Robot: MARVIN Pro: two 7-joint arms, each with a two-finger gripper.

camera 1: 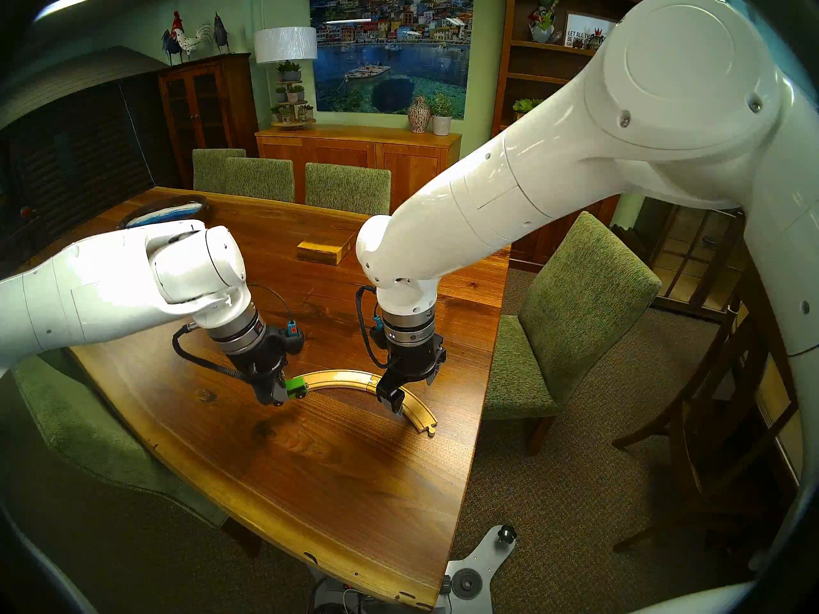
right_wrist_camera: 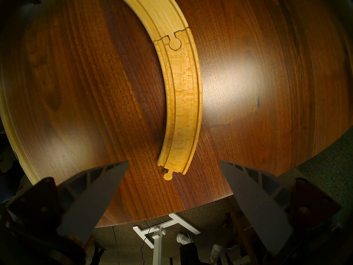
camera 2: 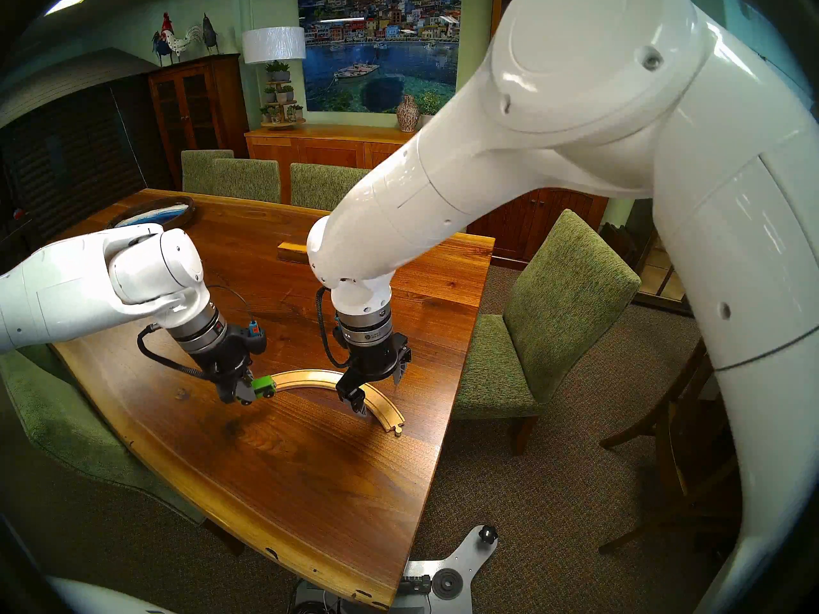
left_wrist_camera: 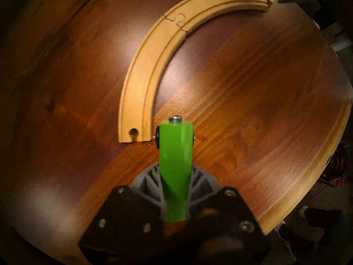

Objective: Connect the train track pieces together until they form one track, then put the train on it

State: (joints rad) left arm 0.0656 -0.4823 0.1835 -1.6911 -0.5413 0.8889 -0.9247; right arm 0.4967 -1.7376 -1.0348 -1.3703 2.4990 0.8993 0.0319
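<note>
A: Track (right_wrist_camera: 181,98) lies joined on the tabletop (camera 1: 310,467), peg seated in hole. Where's the train (left_wrist_camera: 174,163)?

B: Pinched in the left hand (camera 1: 283,389), off the wood, just beside the arc's hole end. The right hand (camera 1: 410,389) hangs over the other piece with its fingers spread, holding nothing.

A: So how should it go down?

B: I'd bring it over the near piece, turn it along the curve, and lower it level so the wheels on both sides drop into the grooves. Let go only once it sits flat; released tilted, it may roll off.
</note>
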